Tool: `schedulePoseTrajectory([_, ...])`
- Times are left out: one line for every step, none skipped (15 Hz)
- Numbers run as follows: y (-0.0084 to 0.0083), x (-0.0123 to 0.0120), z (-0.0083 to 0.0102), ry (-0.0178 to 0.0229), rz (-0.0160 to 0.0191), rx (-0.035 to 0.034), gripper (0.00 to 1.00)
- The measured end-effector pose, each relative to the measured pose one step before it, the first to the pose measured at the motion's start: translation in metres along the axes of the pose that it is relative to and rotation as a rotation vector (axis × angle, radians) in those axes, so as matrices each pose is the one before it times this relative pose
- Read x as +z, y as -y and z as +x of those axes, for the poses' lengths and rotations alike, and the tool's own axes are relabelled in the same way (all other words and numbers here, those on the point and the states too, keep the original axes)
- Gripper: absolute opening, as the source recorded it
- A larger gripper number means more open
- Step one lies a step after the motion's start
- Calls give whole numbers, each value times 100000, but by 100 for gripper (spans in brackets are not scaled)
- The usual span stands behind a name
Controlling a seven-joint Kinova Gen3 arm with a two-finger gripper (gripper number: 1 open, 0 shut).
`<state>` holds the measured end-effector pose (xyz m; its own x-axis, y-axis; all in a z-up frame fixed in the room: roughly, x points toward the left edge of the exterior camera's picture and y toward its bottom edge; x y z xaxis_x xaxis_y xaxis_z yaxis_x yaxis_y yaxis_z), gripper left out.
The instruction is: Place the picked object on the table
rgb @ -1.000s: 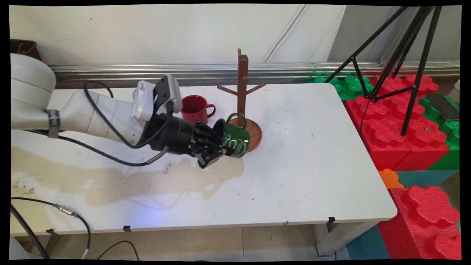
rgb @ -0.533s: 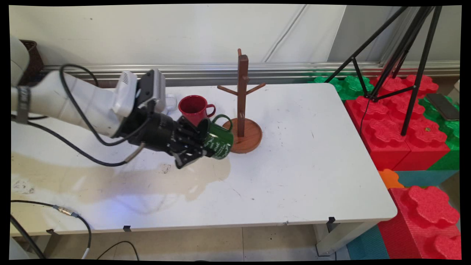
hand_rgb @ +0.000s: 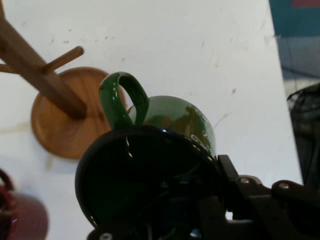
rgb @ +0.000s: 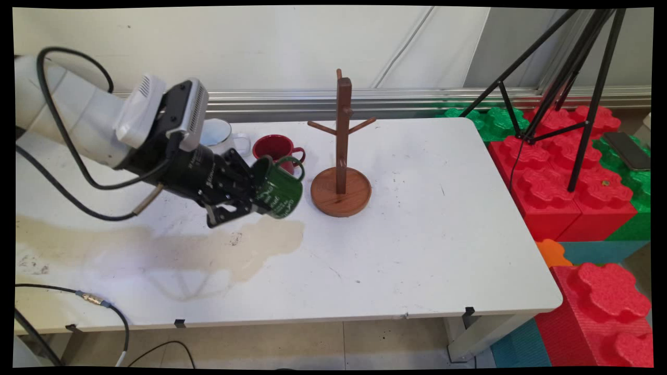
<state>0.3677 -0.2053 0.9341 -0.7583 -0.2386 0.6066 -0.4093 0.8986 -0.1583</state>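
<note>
My black gripper (rgb: 249, 200) is shut on the rim of a green mug (rgb: 279, 188) with white lettering, held tilted above the table, handle up. In the hand view the green mug (hand_rgb: 170, 125) fills the lower middle, its dark mouth facing the camera and its handle (hand_rgb: 120, 100) pointing at the wooden mug tree (hand_rgb: 50, 85). The mug tree (rgb: 342, 151) stands on its round base just right of the held mug. A red mug (rgb: 276, 148) and a white mug (rgb: 219, 134) stand behind the gripper.
The arm's brownish shadow (rgb: 208, 250) spreads over the table's left half. Red and green foam blocks (rgb: 573, 166) and a black tripod (rgb: 578, 78) stand to the right of the table. Black cables (rgb: 94, 302) lie at the near left edge.
The arm has drawn back to the left and risen a little, carrying the green mug away from the mug tree's base. The white mug behind it is now uncovered.
</note>
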Motion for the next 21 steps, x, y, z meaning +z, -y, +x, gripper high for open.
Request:
schedulePoseTrajectory([342,-342,182,2363,890,1733,0])
schedulePoseTrajectory([354,-231,166,2933,1224,1698,0])
schedulePoseTrajectory([234,-189,68,2855,1361,981,0])
schedulePoseTrajectory([222,-137,70,3222,1412,1035,0])
schedulePoseTrajectory([169,-78,-5,3240,1282,796,0])
schedulePoseTrajectory([94,-19,-78,2931,1108,597,0])
schedulePoseTrajectory([106,91,-103,3106,1088,547,0])
schedulePoseTrajectory([131,206,-162,3615,1150,442,0])
schedulePoseTrajectory([56,219,-117,2577,598,325,0])
schedulePoseTrajectory([5,185,-73,1683,238,247,0])
schedulePoseTrajectory([1,233,-82,2057,251,365,0])
schedulePoseTrajectory([-28,251,-78,2050,116,491,0])
schedulePoseTrajectory([-20,239,-70,1962,96,515,0])
schedulePoseTrajectory([-37,327,-113,2789,80,775,0])
schedulePoseTrajectory([-31,338,-105,2732,36,764,0])
schedulePoseTrajectory([-17,342,-53,2484,-14,786,0])
schedulePoseTrajectory([-16,306,-6,1985,-76,739,0])
schedulePoseTrajectory([17,364,58,2170,-68,895,0])
schedulePoseTrajectory([34,371,110,2036,-198,828,0])
schedulePoseTrajectory([36,334,129,1692,-349,702,0])
schedulePoseTrajectory([56,427,181,1961,-488,706,0])
